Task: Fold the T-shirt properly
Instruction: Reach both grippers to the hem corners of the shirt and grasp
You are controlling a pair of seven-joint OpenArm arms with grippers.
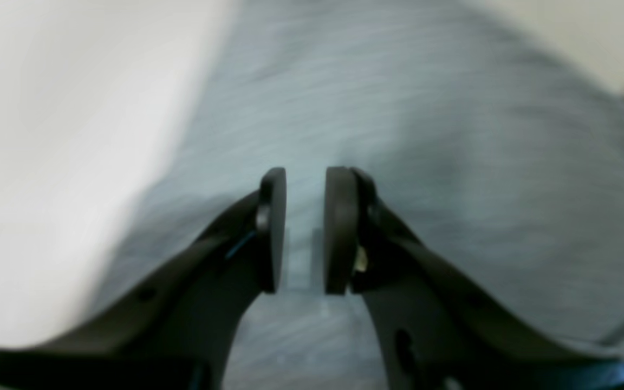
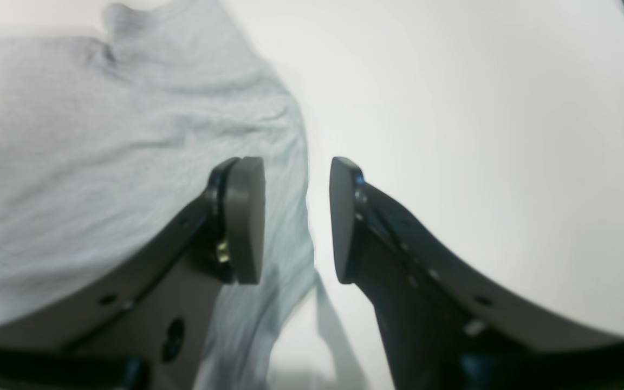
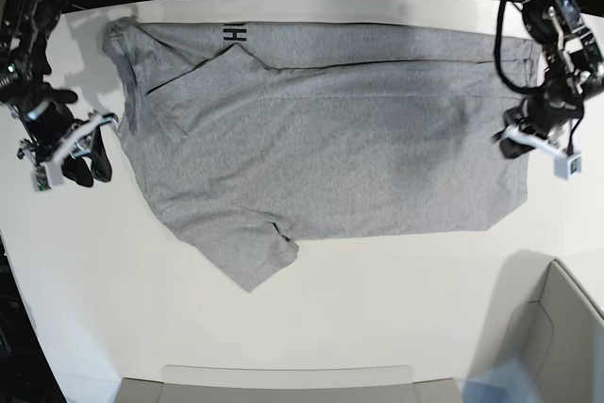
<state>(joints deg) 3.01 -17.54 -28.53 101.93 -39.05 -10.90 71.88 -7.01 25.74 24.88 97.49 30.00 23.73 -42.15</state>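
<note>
Both grippers, left [image 1: 305, 230] and right [image 2: 297, 219], gape empty over the T-shirt [image 3: 330, 148] (hem edge), so you risk pinching a single layer.

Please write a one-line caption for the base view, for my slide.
Grey T-shirt lies partly folded on the white table, with both open pincers, left and right, at its opposite ends.

White table [image 3: 377, 327] w/ grey T-shirt [image 3: 330, 139] spread flat on it, far edge folded over, black lettering showing
</note>
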